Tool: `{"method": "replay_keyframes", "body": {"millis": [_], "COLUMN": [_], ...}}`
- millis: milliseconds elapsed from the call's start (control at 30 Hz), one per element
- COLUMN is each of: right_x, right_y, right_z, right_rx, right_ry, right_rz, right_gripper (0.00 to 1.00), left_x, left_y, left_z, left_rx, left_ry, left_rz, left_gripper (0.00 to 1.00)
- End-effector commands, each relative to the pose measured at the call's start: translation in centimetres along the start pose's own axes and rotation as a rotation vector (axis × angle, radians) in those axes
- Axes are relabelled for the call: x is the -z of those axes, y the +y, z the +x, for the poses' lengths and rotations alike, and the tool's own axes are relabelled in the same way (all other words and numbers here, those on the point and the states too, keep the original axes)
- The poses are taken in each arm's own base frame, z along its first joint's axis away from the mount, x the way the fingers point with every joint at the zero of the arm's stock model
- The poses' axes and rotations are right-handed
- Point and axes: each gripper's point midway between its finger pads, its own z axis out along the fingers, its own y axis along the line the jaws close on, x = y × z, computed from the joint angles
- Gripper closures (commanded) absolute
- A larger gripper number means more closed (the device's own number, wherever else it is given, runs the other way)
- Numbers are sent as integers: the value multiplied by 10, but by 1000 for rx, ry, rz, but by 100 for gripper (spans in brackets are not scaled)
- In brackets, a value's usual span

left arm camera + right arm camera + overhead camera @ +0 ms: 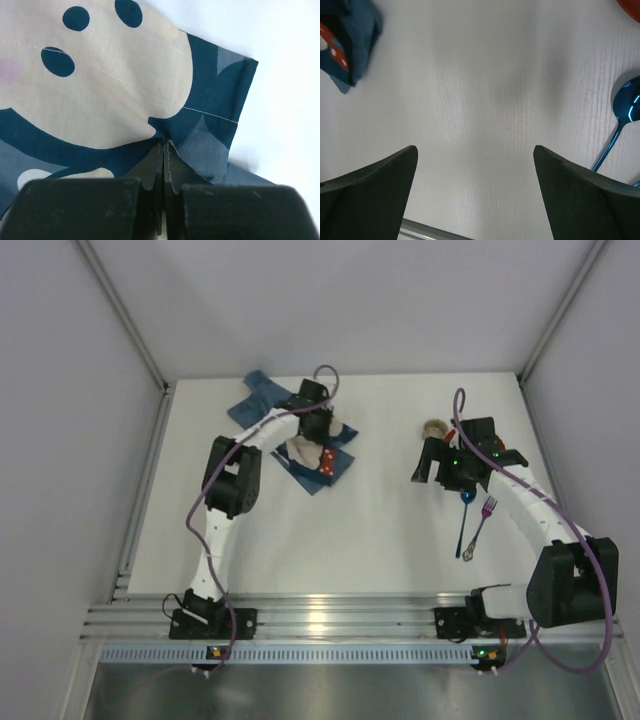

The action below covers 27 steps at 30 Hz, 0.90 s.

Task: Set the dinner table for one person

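The blue cartoon-printed cloth placemat [265,398] lies crumpled at the back left of the white dinner table [380,540]. My left gripper [320,435] is over it and is shut on a fold of the cloth [200,150]; in the left wrist view the gripper [164,146] has its jaws pressed together on the dark blue fabric. My right gripper [432,468] is open and empty above bare tabletop [485,75], its gap [475,155] wide. A blue spoon [464,523] and a purple fork [483,520] lie to its near right; the spoon's bowl [626,106] also shows in the right wrist view.
A round tan and red item [436,427] sits behind the right arm, mostly hidden; a red-orange edge [631,7] shows in the right wrist view. The placemat's corner [350,45] shows at the upper left of that view. Grey walls enclose the table; a metal rail [340,620] runs along the near edge.
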Motion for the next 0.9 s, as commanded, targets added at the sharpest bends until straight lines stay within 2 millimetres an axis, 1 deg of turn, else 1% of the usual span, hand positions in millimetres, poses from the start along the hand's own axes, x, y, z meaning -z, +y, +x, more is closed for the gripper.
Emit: {"method": "replay_keyframes", "body": {"millis": [0,33,67,100,133,167,200,233,300,333,367,400,433,467,500,533,567,600,633,667,700,733,767,800,833,867], "right_x": [15,15,15,14,14,13,11,9,3,1,-7,-10,-14,-27,-32,-37,-51,-56,-62,-74,-79,-84,-96,-102,-109,-121], "right_y": [18,19,21,22,23,25,28,29,34,38,42,48,54,59,71,79,91,101,109,125,135,143,153,163,168,174], "right_z": [-18,-19,-22,-24,-26,-30,-32,-33,-39,-39,-42,-43,-44,-46,-43,-45,-48,-47,-49,-50,-52,-53,-58,-55,-57,-60], "right_rx": [57,60,63,62,61,53,49,42,22,14,-8,-20,-56,-76,-90,-135,-135,-143,-160,-143,-137,-141,-137,-128,-130,-128], "right_ry": [-53,-54,-57,-56,-56,-58,-57,-55,-58,-50,-47,-36,-26,-16,12,28,34,52,62,74,77,83,92,105,106,107], "right_rz": [-59,-65,-68,-71,-75,-79,-89,-95,-114,-136,-151,-188,-216,-250,-308,-338,-378,-413,-426,-447,-457,-463,-468,-474,-468,-464], "right_gripper": [0,0,0,0,0,0,0,0,0,0,0,0,0,0,0,0,0,0,0,0,0,0,0,0,0,0], "left_x": [14,24,29,34,45,53,58,74,87,104,111,119,135,143,150,163,166,171,183,180,181,186,182,184,190,187], "left_y": [-39,-55,-59,-62,-65,-63,-59,-65,-71,-77,-79,-83,-88,-89,-89,-90,-84,-75,-68,-51,-31,-19,-4,14,23,33], "left_z": [68,71,75,85,79,78,83,71,65,51,47,41,28,24,18,12,13,11,7,19,22,26,46,51,55,71], "left_rx": [-138,-170,-182,-181,-169,-151,-116,-108,-66,-56,-41,-12,0,14,40,53,70,105,123,149,182,204,230,279,296,312], "left_ry": [195,195,202,220,202,199,206,165,131,84,68,49,4,-13,-31,-57,-63,-77,-106,-91,-89,-92,-48,-40,-48,-24], "left_rz": [50,70,69,66,63,45,24,40,54,68,72,78,91,94,99,104,83,62,43,-7,-45,-62,-85,-94,-101,-116], "left_gripper": [100,100,100,99,83,57,3,1,1,1,1,1,1,1,1,1,1,1,1,1,1,1,1,1,1,1]}}
